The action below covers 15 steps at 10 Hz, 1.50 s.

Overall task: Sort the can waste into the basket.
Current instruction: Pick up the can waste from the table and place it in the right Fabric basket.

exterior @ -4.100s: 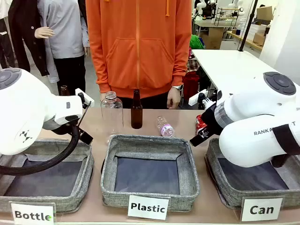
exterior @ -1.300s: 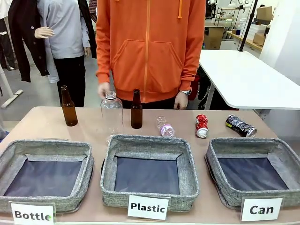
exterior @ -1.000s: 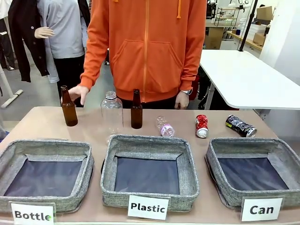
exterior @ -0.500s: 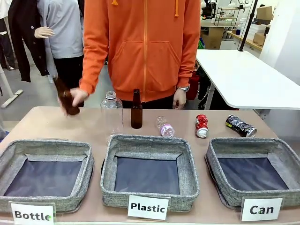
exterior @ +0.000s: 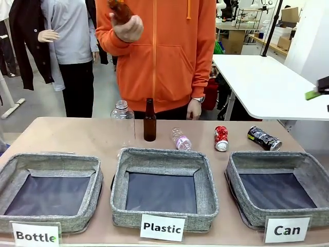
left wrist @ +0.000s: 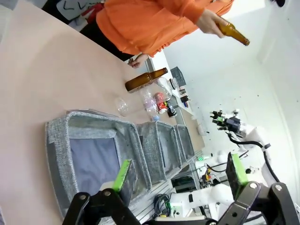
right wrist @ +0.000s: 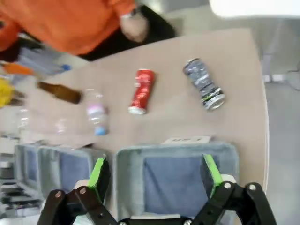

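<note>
Front view, person: stands at the far side in an orange hoodie; one hand (exterior: 128, 28) holds a raised brown bottle (exterior: 119, 9) at chest height.
Front view, table: a standing brown bottle (exterior: 149, 121), a tall clear bottle (exterior: 122, 123) and a small crushed plastic bottle (exterior: 181, 140) are behind the "Plastic" basket (exterior: 163, 157).
Front view, cans: the red can (exterior: 221, 138) and the black can (exterior: 264, 138) lie on the table just behind the "Can" basket (exterior: 267, 159), apart from each other and outside it.
Front view, "Bottle" basket (exterior: 51, 160): at the left end of the row.
Left wrist view, left gripper (left wrist: 179, 172): jaws spread wide, nothing between the green pads, above the near edge of the baskets.
Left wrist view, cans: small and far off beyond the baskets, hard to make out.
Right wrist view, right gripper (right wrist: 154, 169): jaws spread wide and empty, above the "Can" basket (right wrist: 173, 149).
Right wrist view, cans: the red can (right wrist: 142, 91) and black can (right wrist: 204, 84) lie on their sides on bare table beyond the basket, not touching.
</note>
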{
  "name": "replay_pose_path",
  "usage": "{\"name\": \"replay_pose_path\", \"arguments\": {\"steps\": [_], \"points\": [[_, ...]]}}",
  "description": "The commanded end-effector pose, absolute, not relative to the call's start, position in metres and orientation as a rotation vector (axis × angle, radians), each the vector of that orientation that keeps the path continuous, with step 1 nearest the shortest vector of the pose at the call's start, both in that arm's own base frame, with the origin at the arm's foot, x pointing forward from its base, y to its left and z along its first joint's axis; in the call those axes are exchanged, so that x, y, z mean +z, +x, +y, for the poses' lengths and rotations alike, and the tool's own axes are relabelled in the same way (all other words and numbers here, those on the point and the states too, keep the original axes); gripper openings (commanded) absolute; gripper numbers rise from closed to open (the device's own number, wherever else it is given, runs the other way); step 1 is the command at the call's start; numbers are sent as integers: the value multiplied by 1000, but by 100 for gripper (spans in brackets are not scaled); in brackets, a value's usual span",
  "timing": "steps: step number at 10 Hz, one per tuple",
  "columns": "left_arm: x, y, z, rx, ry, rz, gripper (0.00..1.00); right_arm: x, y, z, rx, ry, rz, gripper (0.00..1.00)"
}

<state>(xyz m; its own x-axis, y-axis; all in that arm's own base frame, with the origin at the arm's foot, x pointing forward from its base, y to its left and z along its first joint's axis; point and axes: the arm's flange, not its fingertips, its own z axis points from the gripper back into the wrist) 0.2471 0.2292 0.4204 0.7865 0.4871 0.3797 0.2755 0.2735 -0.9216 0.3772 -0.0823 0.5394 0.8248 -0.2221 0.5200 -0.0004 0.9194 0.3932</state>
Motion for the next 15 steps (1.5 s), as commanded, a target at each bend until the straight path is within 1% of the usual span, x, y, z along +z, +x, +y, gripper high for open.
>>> {"name": "replay_pose_path", "arguments": {"steps": [1, 2, 3, 4, 5, 6, 7, 8, 9, 11, 12, 13, 14, 15], "points": [[422, 247, 230, 140, -1328, -734, 100, 516, 403, -71, -138, 215, -460, 100], [422, 247, 230, 140, -1328, -734, 100, 515, 404, -71, -158, 272, -502, 100], [422, 247, 230, 140, -1328, -734, 100, 530, 394, -63, -108, 271, -566, 100], [422, 247, 230, 140, -1328, -734, 100, 530, 394, -63, -108, 271, -566, 100], [422, 247, 230, 140, -1328, -734, 100, 514, 407, -58, -106, 229, -526, 100], [421, 246, 229, 158, -1316, -701, 100, 508, 411, -41, -39, 130, -508, 100], [464, 216, 236, 128, -1404, -744, 100, 501, 437, -31, -4, 94, -451, 100], [487, 193, 256, 164, -1425, -709, 100, 490, 464, -23, 42, 92, -414, 100], [500, 176, 283, 196, -1423, -729, 100, 476, 490, -14, 50, 82, -375, 100], [502, 129, 319, 209, -1544, -775, 100, 448, 535, -11, 50, 39, -331, 100], [506, 110, 334, 160, -1640, -763, 100, 430, 559, -8, 42, 15, -288, 100], [506, 98, 341, 120, -1703, -760, 100, 416, 578, -9, 33, 3, -265, 100], [504, 91, 339, 101, -1719, -760, 100, 403, 591, -13, 45, 8, -243, 100], [505, 95, 337, 93, -1716, -733, 100, 391, 605, -15, 46, 14, -214, 100]]}}
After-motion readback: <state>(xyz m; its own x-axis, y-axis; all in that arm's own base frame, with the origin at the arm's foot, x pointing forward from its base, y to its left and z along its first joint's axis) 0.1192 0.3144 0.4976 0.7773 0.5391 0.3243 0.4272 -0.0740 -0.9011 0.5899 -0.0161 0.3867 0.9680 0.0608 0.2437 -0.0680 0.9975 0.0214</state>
